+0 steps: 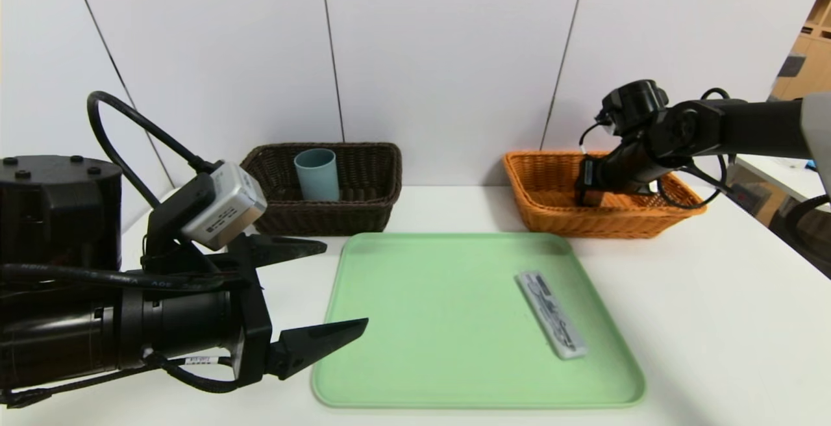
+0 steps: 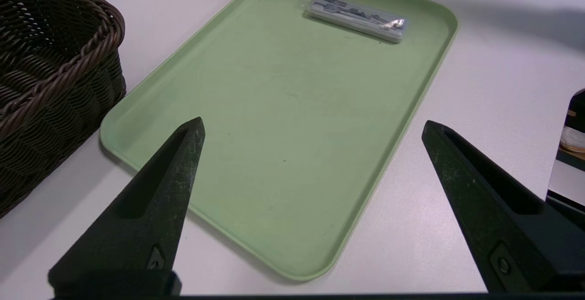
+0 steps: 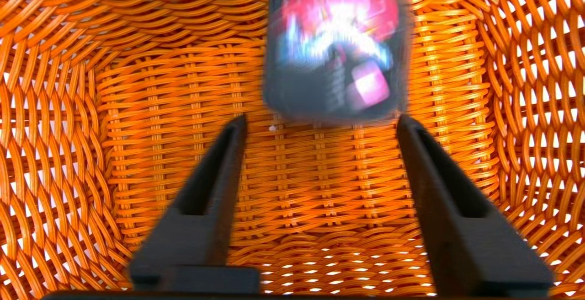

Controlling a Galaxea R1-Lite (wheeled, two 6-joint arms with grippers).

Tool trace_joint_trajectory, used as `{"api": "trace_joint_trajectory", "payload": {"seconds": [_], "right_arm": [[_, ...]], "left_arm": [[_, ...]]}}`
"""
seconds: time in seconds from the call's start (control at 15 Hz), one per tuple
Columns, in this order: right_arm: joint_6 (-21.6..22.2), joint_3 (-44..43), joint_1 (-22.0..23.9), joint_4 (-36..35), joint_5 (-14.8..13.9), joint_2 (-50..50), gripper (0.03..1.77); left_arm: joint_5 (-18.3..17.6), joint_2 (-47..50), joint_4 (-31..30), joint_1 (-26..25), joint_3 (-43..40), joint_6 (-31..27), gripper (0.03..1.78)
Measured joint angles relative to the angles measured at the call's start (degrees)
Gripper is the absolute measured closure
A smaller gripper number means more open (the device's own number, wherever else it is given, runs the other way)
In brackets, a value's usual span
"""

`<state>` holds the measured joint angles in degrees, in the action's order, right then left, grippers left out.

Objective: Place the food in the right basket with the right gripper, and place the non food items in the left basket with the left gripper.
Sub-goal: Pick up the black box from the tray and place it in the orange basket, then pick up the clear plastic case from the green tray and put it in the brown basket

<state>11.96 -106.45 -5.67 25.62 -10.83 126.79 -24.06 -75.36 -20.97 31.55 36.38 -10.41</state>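
Left gripper (image 1: 337,286) idles, jaws apart; right gripper (image 3: 320,124), jaws parted, frees the food (image 3: 336,53); remaining packet (image 1: 552,314) looks light, slippery, so I'd pinch across its width.

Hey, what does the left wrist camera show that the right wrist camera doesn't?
Only the left wrist view: the green tray with the grey packet on it, the dark basket, the white table, and the open left gripper. Only the right wrist view: the orange basket, the blurred carton and the open right gripper. Shared: nothing.
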Motion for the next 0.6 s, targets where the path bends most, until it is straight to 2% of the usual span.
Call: {"api": "trace_joint_trajectory", "payload": {"seconds": [0.33,0.6], "right_arm": [[-0.1,-0.2,0.1,1.4,0.2,-1.6,0.36],[0.6,-0.9,0.0,7.2,2.6,-6.9,0.25]], "left_arm": [[0.0,0.1,-0.1,0.0,0.1,0.0,0.12],[0.0,0.6,-0.2,0.0,0.4,-0.1,0.12]]}}
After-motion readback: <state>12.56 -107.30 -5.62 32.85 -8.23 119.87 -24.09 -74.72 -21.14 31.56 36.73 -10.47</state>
